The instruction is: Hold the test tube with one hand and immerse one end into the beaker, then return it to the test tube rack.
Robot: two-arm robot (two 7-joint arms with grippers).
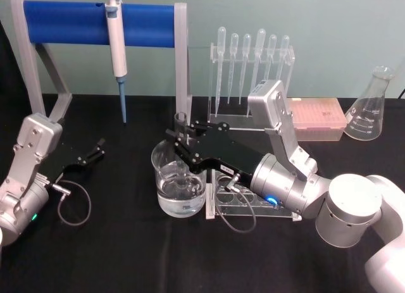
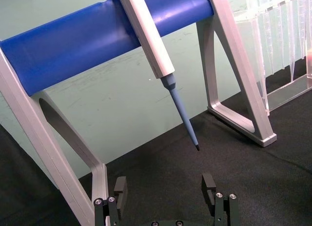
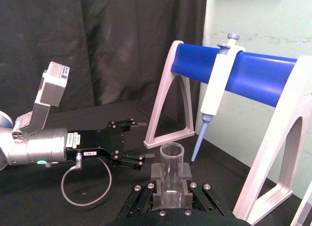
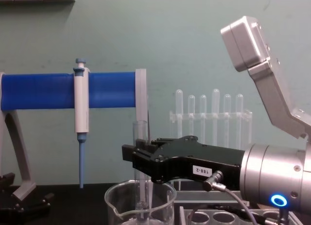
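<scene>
The right pincer [image 1: 181, 136], near the middle of the frame, grips the test tube [image 4: 140, 130] and holds it straight up. Under it lies the black worktop [image 1: 126, 255]. At the upper left is the big blue stand [image 1: 76, 22], with a white-and-blue micropipette [image 1: 116, 43] hanging on it. The left pincer [image 1: 96, 150] sits low at the left edge, fingers wide apart, holding nothing. The beaker [image 1: 166, 198] has water in it and stands in the lower middle, just left of the clear rack [image 1: 218, 207]. The tube's bottom end is down inside the beaker.

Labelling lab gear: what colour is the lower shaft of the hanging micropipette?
Blue; the micropipette shaft shows best in the left wrist view.
</scene>
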